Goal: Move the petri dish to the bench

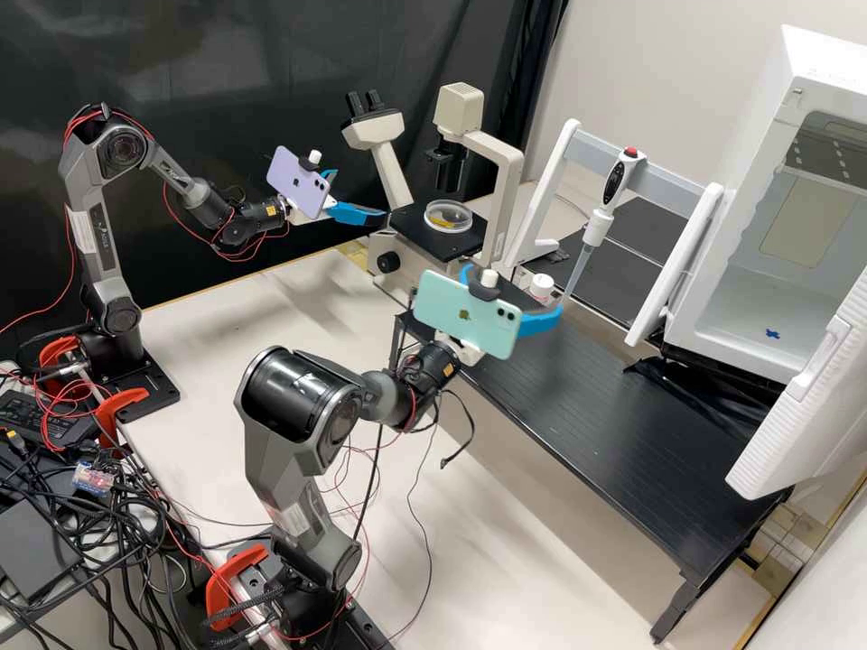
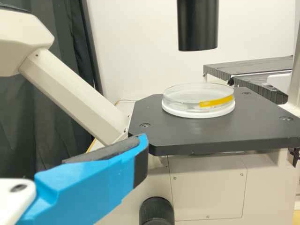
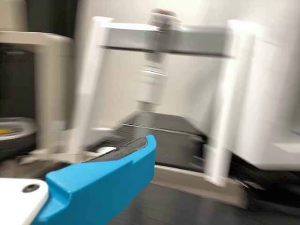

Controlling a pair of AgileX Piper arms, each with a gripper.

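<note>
Ok so, watching from the side: the black bench (image 1: 614, 424) is running off toward the incubator (image 1: 768, 226), and the microscope (image 1: 508, 171) is standing at the other end with its flat stage (image 2: 211, 140) holding the petri dish (image 2: 183, 96). Left gripper (image 1: 361, 194) is hanging near the stage, jaws spread, grasping nothing; right gripper (image 1: 519, 284) is hovering by the bench's microscope end, released and empty too.

I'm guessing the right one is lining up the pick. Doing it well would be coming in low and level under the black condenser (image 2: 198, 26), getting a finger either side of the wall, squeezing gently, then lifting straight up before swinging out. Tipping the dish is looking like the main risk.

Dish is lying flat, facing up. It's round, so no long axis is pointing anywhere; just the yellow strip (image 2: 216, 101) on its side is facing the left wrist camera.
</note>
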